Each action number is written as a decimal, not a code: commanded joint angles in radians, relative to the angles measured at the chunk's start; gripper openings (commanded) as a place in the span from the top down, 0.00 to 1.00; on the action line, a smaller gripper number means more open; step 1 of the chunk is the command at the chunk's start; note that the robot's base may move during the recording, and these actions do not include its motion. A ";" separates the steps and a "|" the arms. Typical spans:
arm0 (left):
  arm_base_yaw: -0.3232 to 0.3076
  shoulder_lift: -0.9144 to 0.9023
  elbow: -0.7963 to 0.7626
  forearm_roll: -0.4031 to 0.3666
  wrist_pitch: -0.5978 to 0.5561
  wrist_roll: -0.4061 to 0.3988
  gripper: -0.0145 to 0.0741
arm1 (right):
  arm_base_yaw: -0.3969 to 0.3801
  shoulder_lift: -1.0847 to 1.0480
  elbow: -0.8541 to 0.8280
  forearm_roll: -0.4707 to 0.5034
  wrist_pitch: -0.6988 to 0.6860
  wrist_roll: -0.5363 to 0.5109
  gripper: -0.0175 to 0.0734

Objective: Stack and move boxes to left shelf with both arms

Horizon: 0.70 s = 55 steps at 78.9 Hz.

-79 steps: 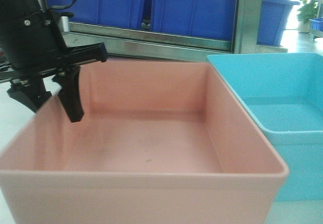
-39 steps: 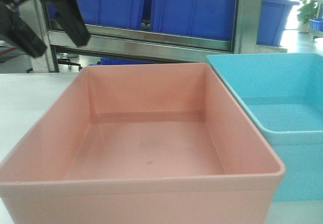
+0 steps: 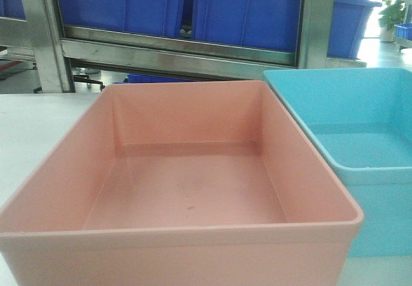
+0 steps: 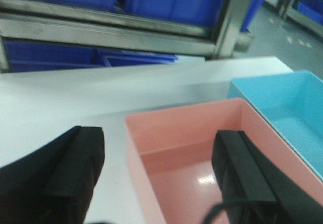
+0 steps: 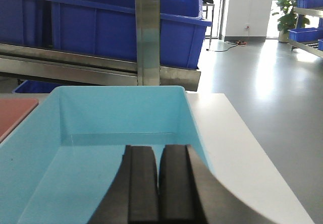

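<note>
The left arm is hanging above the white bench (image 4: 60, 98), its wrist camera looking forward and down across the salmon-pink bin (image 4: 176, 133). The left tool (image 4: 157, 135) is standing spread wide and gripping nothing. One black finger (image 4: 75, 168) is showing over the bare bench and the other over the bin's inside, so the bin's left wall is showing between them in the camera's view. Neither finger is touching that wall.

The right arm is reaching over the sky-blue bin (image 5: 116, 113). There the right tool (image 5: 158, 153) is showing its two pads pressed together, holding nothing, above the bin's floor.

In the front view the two bins are sitting side by side on the bench, the pink one on the left, their rims just beside each other. Behind them the steel shelf (image 3: 180, 54) is carrying dark blue crates (image 3: 244, 9).
</note>
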 commanded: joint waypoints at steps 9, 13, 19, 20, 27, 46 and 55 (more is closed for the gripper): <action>0.091 -0.187 0.045 -0.010 -0.088 0.001 0.42 | -0.005 -0.019 -0.024 0.001 -0.090 -0.003 0.75; 0.105 -0.220 0.055 -0.010 -0.086 0.001 0.42 | -0.005 -0.019 -0.024 0.001 -0.090 -0.003 0.75; 0.114 -0.253 0.055 -0.010 -0.068 0.001 0.42 | -0.005 -0.019 -0.024 0.001 -0.090 -0.003 0.75; 0.114 -0.256 0.055 -0.010 -0.063 0.001 0.42 | -0.005 -0.019 -0.024 0.001 -0.090 -0.003 0.75; 0.115 -0.261 0.055 -0.010 -0.058 0.001 0.42 | -0.005 -0.019 -0.024 0.001 -0.090 -0.003 0.75; 0.115 -0.259 0.059 -0.010 -0.058 0.001 0.42 | -0.005 -0.019 -0.024 0.001 -0.090 -0.003 0.75; 0.115 -0.259 0.059 -0.012 -0.058 0.001 0.42 | -0.005 -0.019 -0.024 0.001 -0.093 -0.003 0.75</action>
